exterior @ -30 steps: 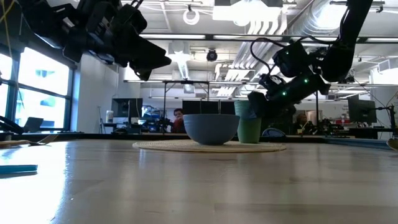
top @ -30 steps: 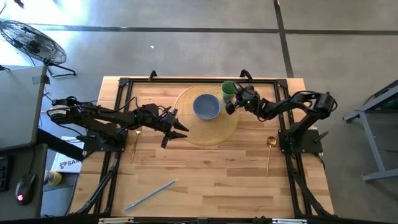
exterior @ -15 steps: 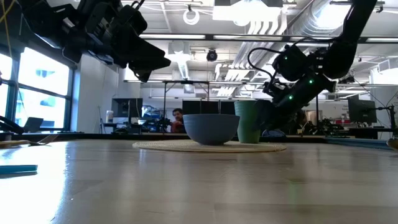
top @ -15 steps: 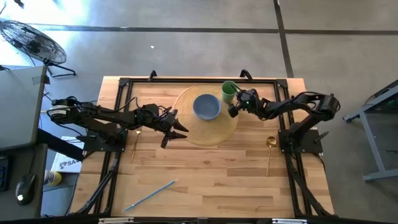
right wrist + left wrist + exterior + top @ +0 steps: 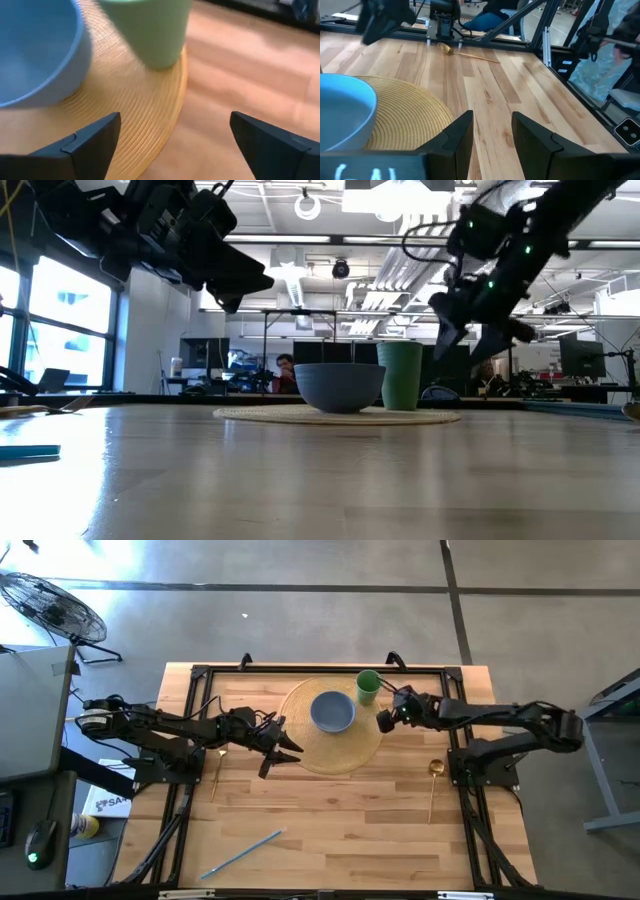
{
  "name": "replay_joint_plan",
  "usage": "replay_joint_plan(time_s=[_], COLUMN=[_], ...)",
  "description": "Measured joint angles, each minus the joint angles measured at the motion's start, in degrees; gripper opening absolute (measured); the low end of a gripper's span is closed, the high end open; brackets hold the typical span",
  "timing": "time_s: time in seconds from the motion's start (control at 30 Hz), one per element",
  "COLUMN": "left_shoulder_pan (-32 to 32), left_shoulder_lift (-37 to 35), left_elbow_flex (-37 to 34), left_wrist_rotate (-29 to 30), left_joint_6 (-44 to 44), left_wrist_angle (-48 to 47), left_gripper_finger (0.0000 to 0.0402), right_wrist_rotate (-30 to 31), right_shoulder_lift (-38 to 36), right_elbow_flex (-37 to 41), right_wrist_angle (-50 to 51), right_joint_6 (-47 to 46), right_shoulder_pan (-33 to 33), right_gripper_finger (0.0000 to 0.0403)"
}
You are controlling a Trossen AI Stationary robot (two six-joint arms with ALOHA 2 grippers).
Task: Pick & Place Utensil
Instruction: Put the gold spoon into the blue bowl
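A gold spoon (image 5: 432,784) lies flat on the wood near the right arm's base and also shows far off in the left wrist view as the gold spoon (image 5: 451,49). A second gold utensil (image 5: 217,772) lies by the left arm. A thin blue utensil (image 5: 240,854) lies near the table's near edge. My right gripper (image 5: 381,722) hovers open above the mat's right edge, next to the green cup (image 5: 150,30), touching nothing. My left gripper (image 5: 288,752) hangs open over the mat's left edge, off the table.
A round woven placemat (image 5: 345,748) sits at the table's far middle and carries a blue bowl (image 5: 332,711) and the upright green cup (image 5: 367,686). Black frame rails (image 5: 300,669) run along the table's edges. Bare wood stretches across the near half.
My right gripper has drawn back from the green cup toward the table's right side and risen above it, fingers apart. The cup stays upright on the mat.
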State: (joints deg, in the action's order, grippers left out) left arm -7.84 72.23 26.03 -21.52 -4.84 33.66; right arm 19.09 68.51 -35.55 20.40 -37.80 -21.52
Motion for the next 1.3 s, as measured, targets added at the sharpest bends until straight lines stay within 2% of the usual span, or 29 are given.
replay_joint_plan(time_s=[0.1,0.23,0.43,0.67,0.9,1.3], left_shoulder_pan=[0.0,0.0,0.0,0.0,0.0,0.0], left_shoulder_lift=[0.0,0.0,0.0,0.0,0.0,0.0], left_elbow_flex=[0.0,0.0,0.0,0.0,0.0,0.0], left_wrist_rotate=[0.0,0.0,0.0,0.2,0.2,-1.0], left_joint_6=[0.0,0.0,0.0,-0.2,-0.3,-1.5], left_wrist_angle=[0.0,-0.4,-0.6,-0.5,-0.5,-0.9], left_gripper_finger=[0.0133,0.0133,0.0133,0.0133,0.0133,0.0133], right_wrist_rotate=[1.5,2.3,-2.7,-9.1,-18.2,-22.6], right_shoulder_lift=[-0.4,-0.4,-0.2,-0.2,-0.2,8.9], right_elbow_flex=[-3.4,-4.9,-4.9,-4.9,-4.9,-4.8], right_wrist_angle=[7.2,11.6,23.0,35.5,38.3,42.6], right_joint_6=[-5.9,-13.0,-25.6,-36.1,-43.6,-60.3], right_shoulder_pan=[4.5,9.6,16.5,21.5,27.9,38.9], right_gripper_finger=[0.0347,0.0323,0.0288,0.0252,0.0229,0.0184])
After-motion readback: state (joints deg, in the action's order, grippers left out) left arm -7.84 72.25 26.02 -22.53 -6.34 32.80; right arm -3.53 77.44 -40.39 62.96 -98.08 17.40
